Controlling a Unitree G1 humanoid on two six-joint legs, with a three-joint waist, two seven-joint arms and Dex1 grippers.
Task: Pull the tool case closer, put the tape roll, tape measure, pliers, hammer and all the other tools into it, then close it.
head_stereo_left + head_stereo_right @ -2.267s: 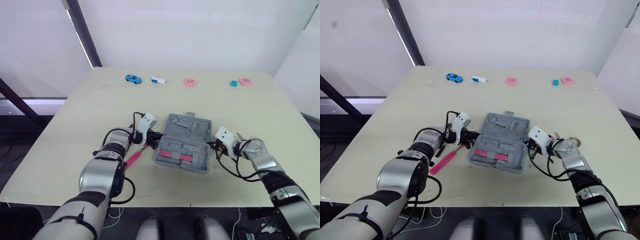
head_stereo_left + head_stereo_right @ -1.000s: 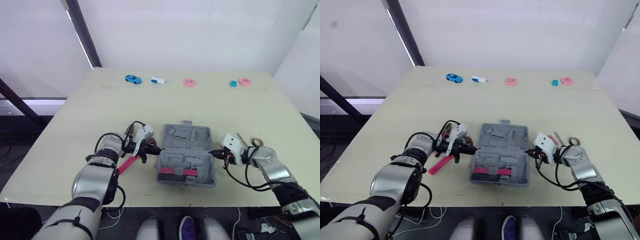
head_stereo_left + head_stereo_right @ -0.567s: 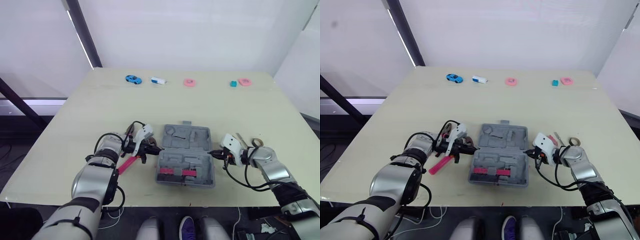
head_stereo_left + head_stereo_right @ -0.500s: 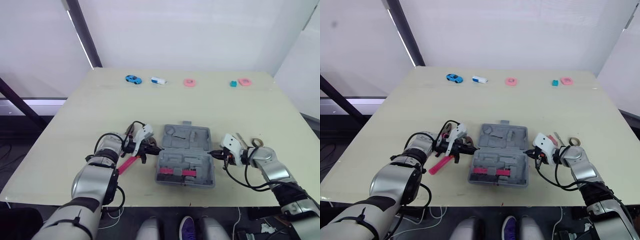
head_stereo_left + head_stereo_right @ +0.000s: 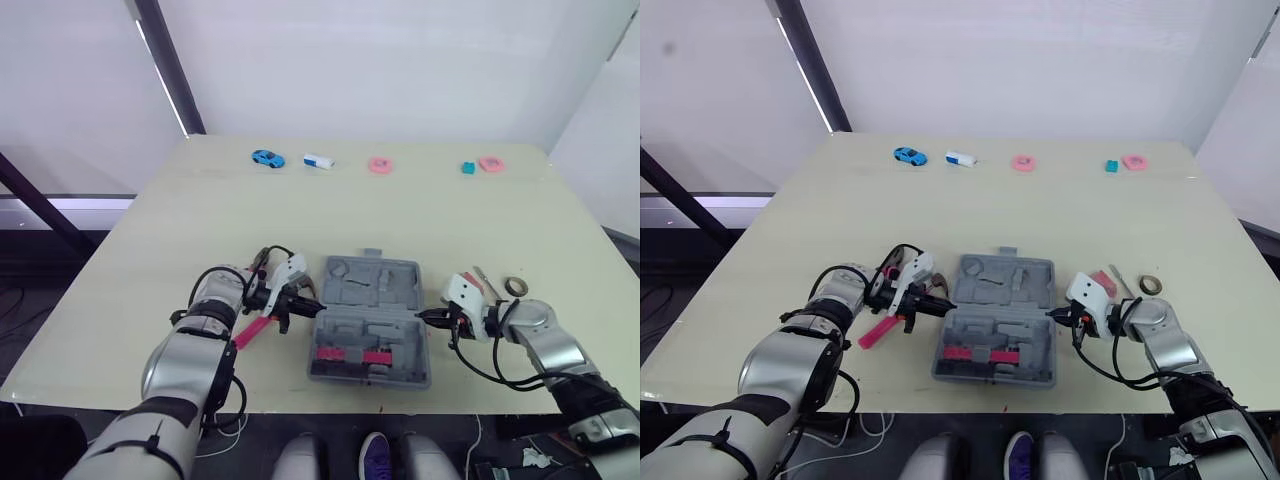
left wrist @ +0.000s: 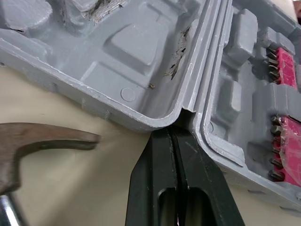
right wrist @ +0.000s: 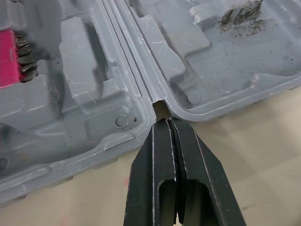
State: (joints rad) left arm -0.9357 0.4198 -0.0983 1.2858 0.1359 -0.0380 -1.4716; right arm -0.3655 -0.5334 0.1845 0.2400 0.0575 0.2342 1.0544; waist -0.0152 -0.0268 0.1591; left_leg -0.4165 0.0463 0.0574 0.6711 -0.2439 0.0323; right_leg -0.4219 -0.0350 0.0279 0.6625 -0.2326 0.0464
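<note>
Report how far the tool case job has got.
Done: the open tool case sits near the table's front edge. In hand: left gripper and right gripper, both shut, rest their tips at its hinge notches on either side. Left: hammer and tape roll lie outside; lid open.

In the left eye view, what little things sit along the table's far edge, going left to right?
Blue toy car, small white block with a blue end, pink ring, small teal cube, second pink ring.
</note>
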